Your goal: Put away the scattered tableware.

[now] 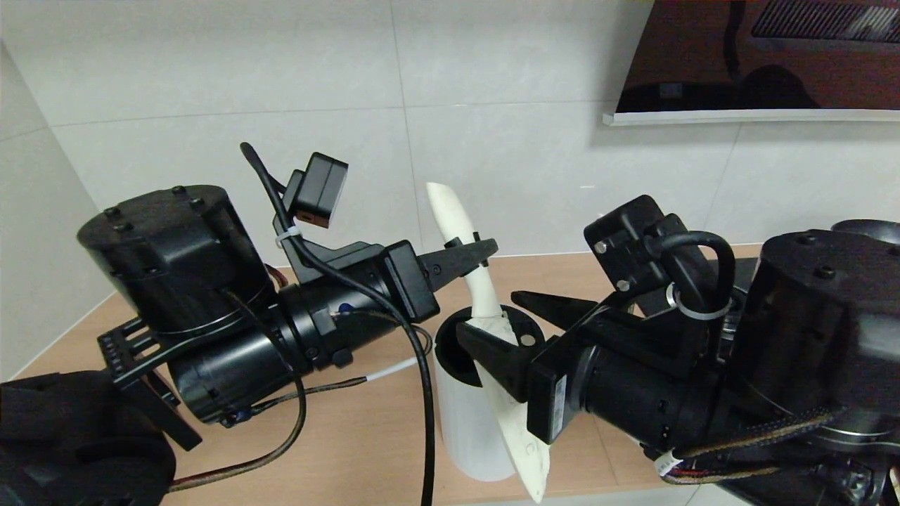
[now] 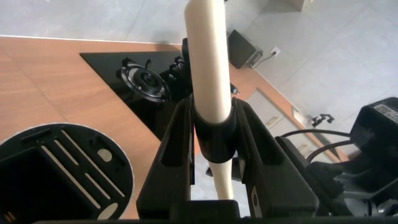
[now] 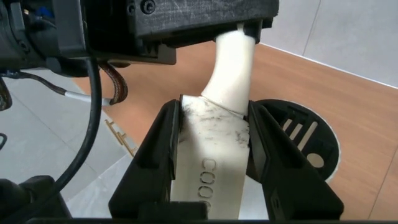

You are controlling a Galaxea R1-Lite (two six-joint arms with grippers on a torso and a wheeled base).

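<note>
Two matte-black arms (image 1: 232, 365), thick as drums.
Screw-capped cylindrical joints (image 1: 172, 239), loose black cables (image 1: 425, 379) cinched with white zip ties (image 1: 287, 235), a boxy camera (image 1: 320, 188) on each wrist; left tool (image 1: 485, 253) and right tool (image 1: 487, 314) taper to wedge fingers (image 1: 457, 260).

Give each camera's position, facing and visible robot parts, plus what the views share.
Head view: on the head, facing forward and down at the counter; both arms show, left gripper and right gripper holding a knife by the holder.
Left wrist view: on the left wrist, looking along its fingers, clamped on the handle, toward the stove.
Right wrist view: on the right wrist, looking along its fingers at the blade; left gripper beyond.
Shared: knife and holder, in all three.
</note>
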